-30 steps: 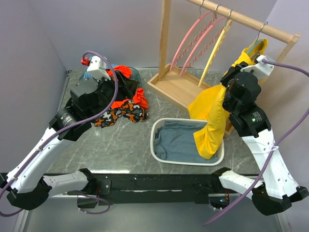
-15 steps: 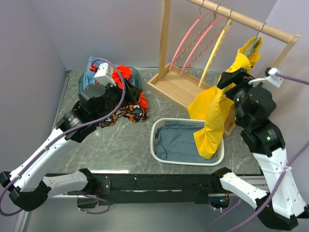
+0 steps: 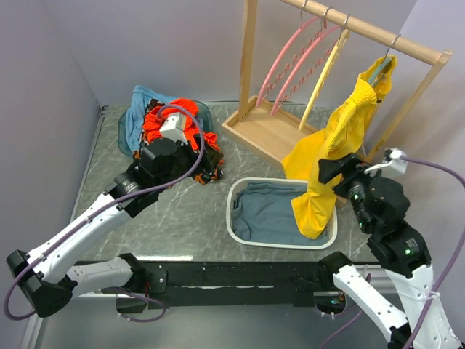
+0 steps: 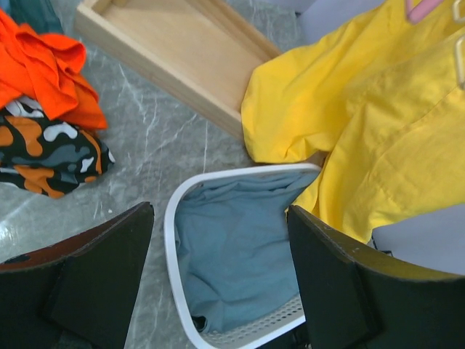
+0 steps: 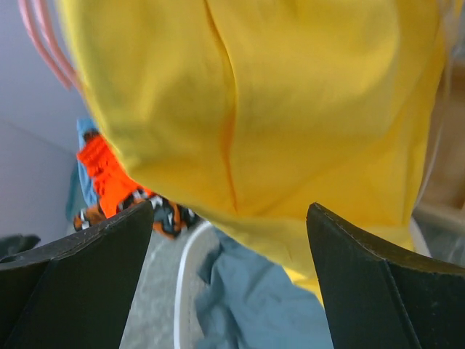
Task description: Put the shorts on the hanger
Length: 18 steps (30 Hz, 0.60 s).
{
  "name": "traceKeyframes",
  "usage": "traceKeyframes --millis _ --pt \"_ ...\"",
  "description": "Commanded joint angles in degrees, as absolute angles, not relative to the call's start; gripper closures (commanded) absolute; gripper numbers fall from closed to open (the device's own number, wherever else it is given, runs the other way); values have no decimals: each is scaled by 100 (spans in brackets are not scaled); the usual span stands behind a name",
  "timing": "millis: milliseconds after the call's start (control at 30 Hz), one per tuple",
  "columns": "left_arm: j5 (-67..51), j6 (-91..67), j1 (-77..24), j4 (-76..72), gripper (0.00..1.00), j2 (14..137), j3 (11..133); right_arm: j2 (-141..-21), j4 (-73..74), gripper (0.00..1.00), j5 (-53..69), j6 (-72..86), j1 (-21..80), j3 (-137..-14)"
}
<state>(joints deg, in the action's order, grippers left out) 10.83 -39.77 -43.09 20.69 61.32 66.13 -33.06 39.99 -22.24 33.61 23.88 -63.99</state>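
I see a white perforated basket (image 3: 229, 212) on the grey marble table (image 3: 182, 218), front centre, with a blue-grey cloth (image 3: 265, 211) bunched inside it. Behind it a wooden rack (image 3: 250, 58) stands on a shallow tray base (image 3: 265, 134); two pink hangers (image 3: 289, 64) and a yellow hanger (image 3: 328, 69) hang side by side off its top rail. Back left I get a pile: orange-red garment (image 4: 43, 65), an orange-black-white camo piece (image 4: 51, 156) touching it, a blue cloth (image 3: 136, 109) behind. Plain pale walls around
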Motion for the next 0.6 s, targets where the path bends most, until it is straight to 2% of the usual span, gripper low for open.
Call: traceKeyframes --millis 0,300,433,567 --pt "844 -4192 -4298 1591 20 6135 6452 -3112 4236 7 -1583 3682 2364 -5855" --pt "730 -4359 -4307 1336 20 6267 6021 -3137 3543 7 -1230 3955 2583 -4606" --pt "712 -4412 -4298 1248 20 6346 5863 -3436 3445 7 -1625 3981 2943 -4535" --pt "721 -4395 -4307 1283 20 6355 5836 -3726 4032 6 -2782 4173 3216 -4719"
